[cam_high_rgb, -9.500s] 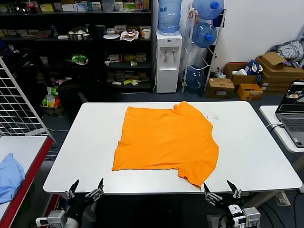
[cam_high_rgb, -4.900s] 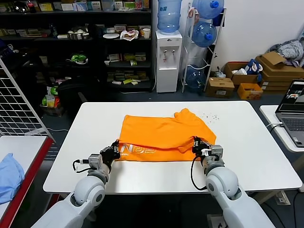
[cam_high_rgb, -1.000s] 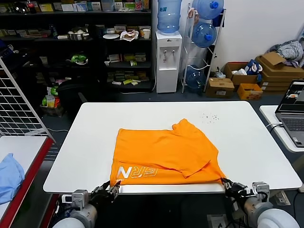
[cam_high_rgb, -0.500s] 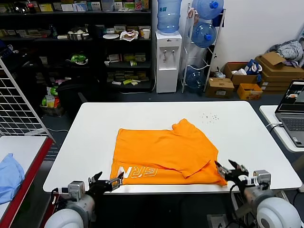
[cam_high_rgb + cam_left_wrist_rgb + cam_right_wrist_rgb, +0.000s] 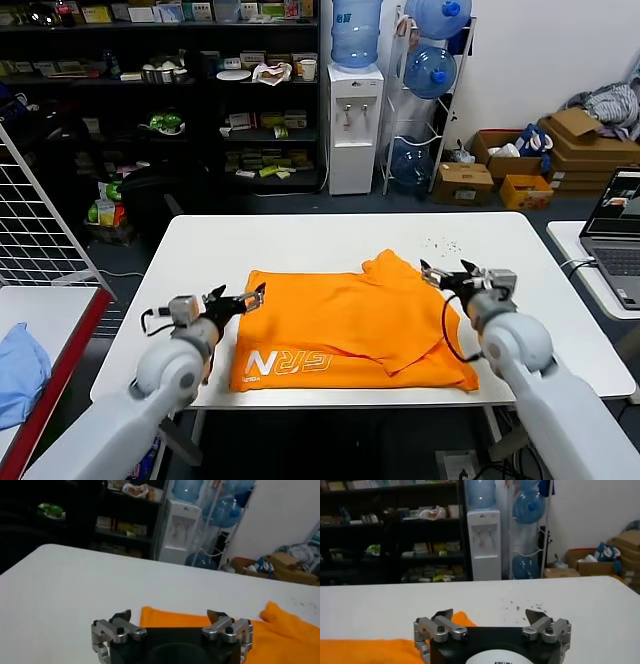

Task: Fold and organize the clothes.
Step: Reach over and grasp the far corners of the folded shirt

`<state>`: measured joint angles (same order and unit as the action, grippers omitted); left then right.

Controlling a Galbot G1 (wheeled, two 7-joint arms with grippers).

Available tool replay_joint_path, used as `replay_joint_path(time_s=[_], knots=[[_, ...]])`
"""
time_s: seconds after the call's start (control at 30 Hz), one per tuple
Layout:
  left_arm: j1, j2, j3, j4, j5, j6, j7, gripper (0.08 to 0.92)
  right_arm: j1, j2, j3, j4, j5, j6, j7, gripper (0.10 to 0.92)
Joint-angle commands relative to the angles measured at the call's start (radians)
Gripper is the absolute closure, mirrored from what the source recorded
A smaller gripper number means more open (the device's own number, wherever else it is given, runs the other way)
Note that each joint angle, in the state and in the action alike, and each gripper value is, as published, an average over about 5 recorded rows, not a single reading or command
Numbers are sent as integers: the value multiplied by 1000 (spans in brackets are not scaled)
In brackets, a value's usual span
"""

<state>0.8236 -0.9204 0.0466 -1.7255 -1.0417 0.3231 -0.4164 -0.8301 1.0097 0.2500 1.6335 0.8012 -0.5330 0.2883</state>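
Observation:
The orange T-shirt (image 5: 350, 325) lies folded on the white table (image 5: 300, 235), its white lettering (image 5: 288, 362) along the near edge and a sleeve bunched at its far right corner. My left gripper (image 5: 240, 295) hovers open over the shirt's far left corner, holding nothing. In the left wrist view, the left gripper (image 5: 170, 614) has orange fabric (image 5: 280, 627) beyond its fingertips. My right gripper (image 5: 447, 272) stands open by the far right sleeve, also holding nothing. In the right wrist view, the right gripper (image 5: 489, 614) faces bare table, with the shirt (image 5: 370, 650) beside one finger.
A light blue cloth (image 5: 20, 372) lies on a red-edged side table at the left, in front of a wire grid rack (image 5: 40, 220). A laptop (image 5: 620, 235) sits on a table at the right. Dark specks (image 5: 440, 245) dot the far right tabletop. Shelves and a water dispenser stand beyond.
Both grippers have moved away from the shirt's near hem. They have risen from the near table edge to the shirt's far corners. The shirt stays folded.

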Motion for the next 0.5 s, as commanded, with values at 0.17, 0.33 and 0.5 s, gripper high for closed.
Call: replay_joint_path(time_s=[0.17, 0.33, 0.5], knots=[[-356, -147, 167, 517, 5, 8, 150, 79, 334, 131, -175, -405, 2, -79, -15, 104], [-353, -154, 191, 542, 25, 9, 174, 79, 309, 143, -162, -420, -6, -92, -40, 104], [-351, -150, 203, 547, 37, 19, 171, 79, 297, 147, -152, -419, -10, -94, -55, 104]])
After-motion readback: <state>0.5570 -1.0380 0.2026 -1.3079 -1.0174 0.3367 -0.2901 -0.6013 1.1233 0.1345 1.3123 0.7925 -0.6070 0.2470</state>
